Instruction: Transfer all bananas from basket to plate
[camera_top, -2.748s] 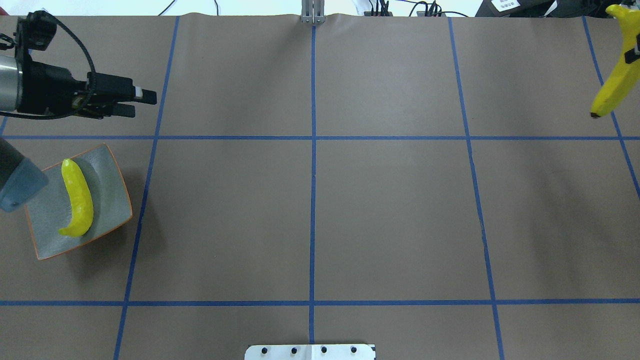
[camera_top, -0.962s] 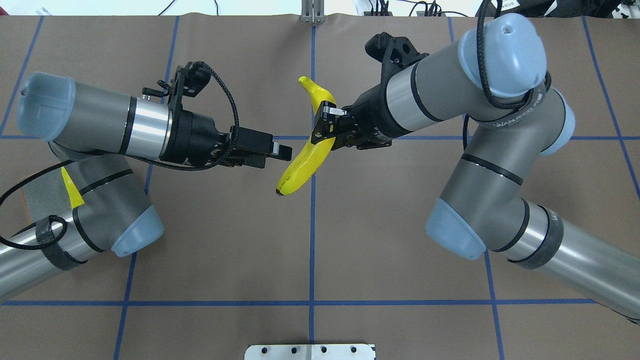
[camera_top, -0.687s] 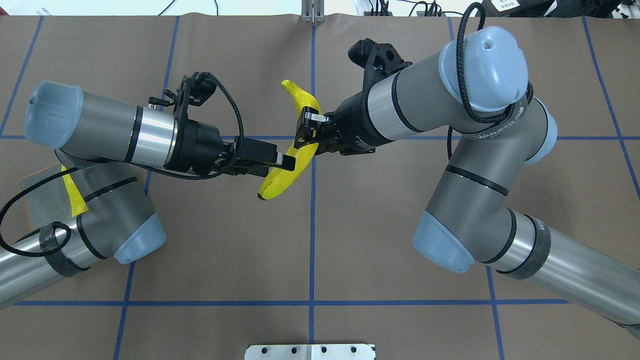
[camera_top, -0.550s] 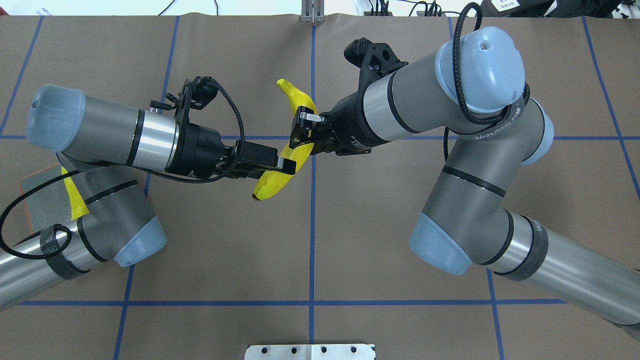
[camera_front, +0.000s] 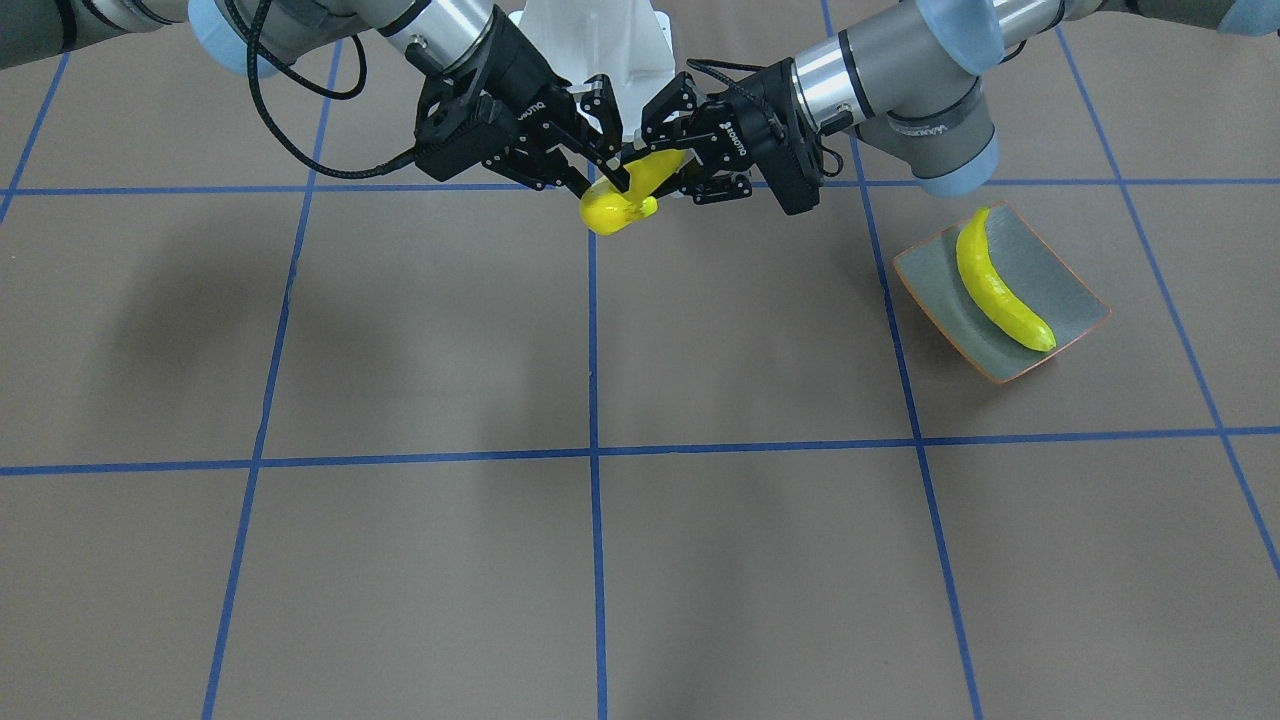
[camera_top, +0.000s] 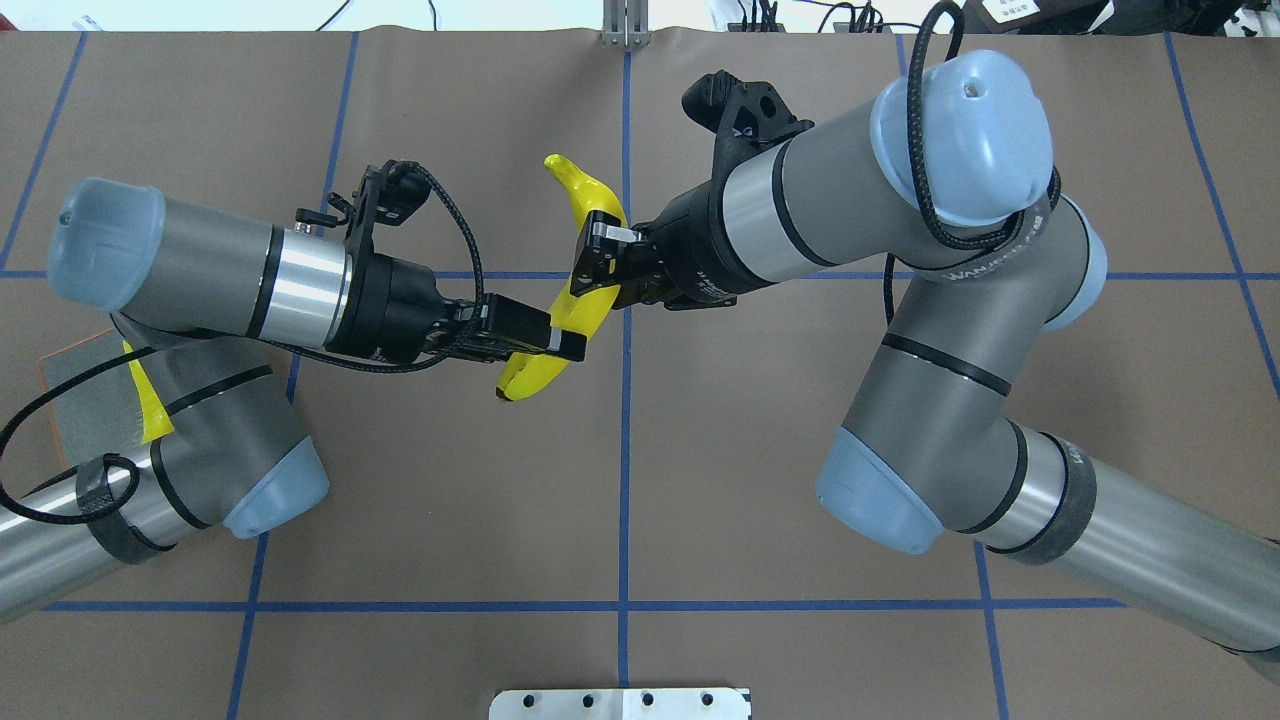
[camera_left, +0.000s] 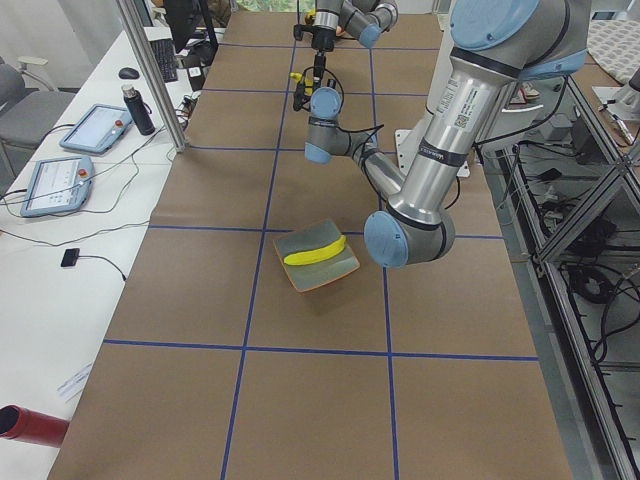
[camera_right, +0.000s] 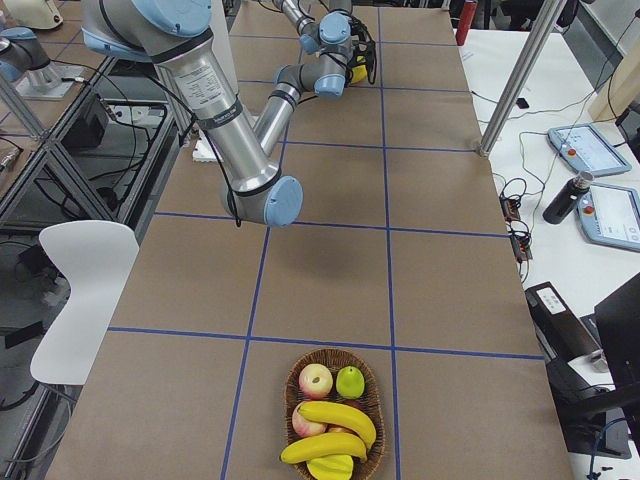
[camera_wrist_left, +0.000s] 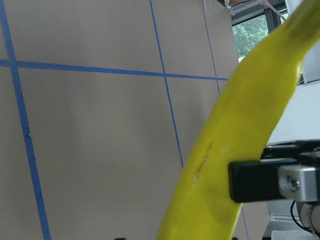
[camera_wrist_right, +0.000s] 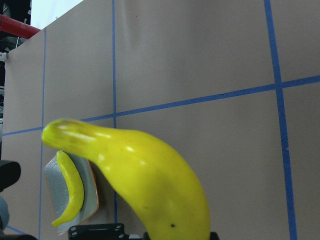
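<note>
- While the right tool (camera_top: 590, 262) is clamped across the upper middle of a banana (camera_top: 577, 303), the fruit hangs in the air above the middle of the worktop (camera_front: 760, 330), clear of the brown surface.
- The banana slants, with its stem end toward the far edge in the overhead view and its blunt end lower and nearer the robot.
- The left tool (camera_top: 560, 345) reaches in from the other side, its fingers set on either side of the banana's lower half, just below the right tool's grip.
- Those fingers are not yet pressing on the banana, only standing around it.
- The two tools nearly meet tip to tip over a blue tape line (camera_front: 592, 400).
- The plate (camera_front: 1060, 280) sits on the robot's left part of the worktop, well apart from the tools.
- A second banana (camera_front: 995, 290) lies lengthwise on the plate.
- From overhead, the left arm covers most of the plate.
- The basket (camera_right: 378, 410) stands at the worktop's end on the robot's right, far from both tools.
- It holds further bananas (camera_right: 338, 418), a reddish apple (camera_right: 316, 380) and a green fruit (camera_right: 349, 381).
</note>
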